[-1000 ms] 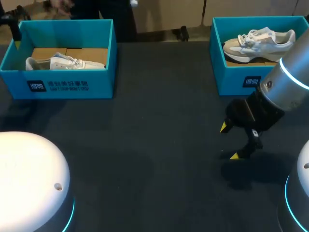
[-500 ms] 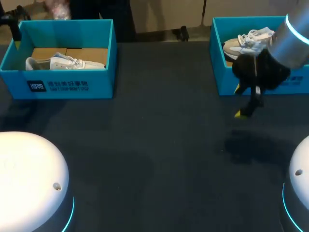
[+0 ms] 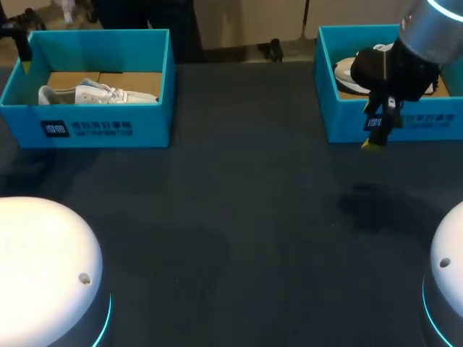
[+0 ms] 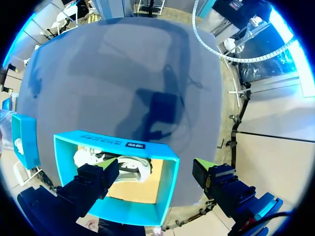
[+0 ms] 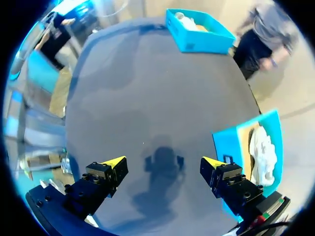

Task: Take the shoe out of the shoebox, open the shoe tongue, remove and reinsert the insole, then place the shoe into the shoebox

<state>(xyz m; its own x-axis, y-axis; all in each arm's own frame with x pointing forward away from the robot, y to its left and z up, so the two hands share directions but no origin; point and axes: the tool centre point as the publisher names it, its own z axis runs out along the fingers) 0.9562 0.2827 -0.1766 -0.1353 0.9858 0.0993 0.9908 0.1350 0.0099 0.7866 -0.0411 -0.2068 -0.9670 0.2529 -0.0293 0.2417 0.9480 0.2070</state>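
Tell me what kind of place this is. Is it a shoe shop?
More likely a robot practice lab than a shop. On the dark table stand a left shoebox and a right shoebox, both blue, each holding a white shoe, and the right gripper with yellow tips hangs nearby.

In the head view, soft overhead light is falling on the dark table [image 3: 217, 188], and it is looking dim. The right arm [image 3: 427, 43], at 2 o'clock, is casting a faint, diffuse shadow [image 3: 362, 206] toward 4 o'clock. The white arm bases [image 3: 43, 267] at 7 and 5 o'clock are catching glare, and their cyan rings [image 3: 107, 322] are glowing. In the right wrist view, the right gripper [image 5: 163, 162] is throwing a dark shadow on the table between its fingers. In the left wrist view, the left gripper [image 4: 156, 167] is throwing one ahead of the shoebox [image 4: 98, 142].
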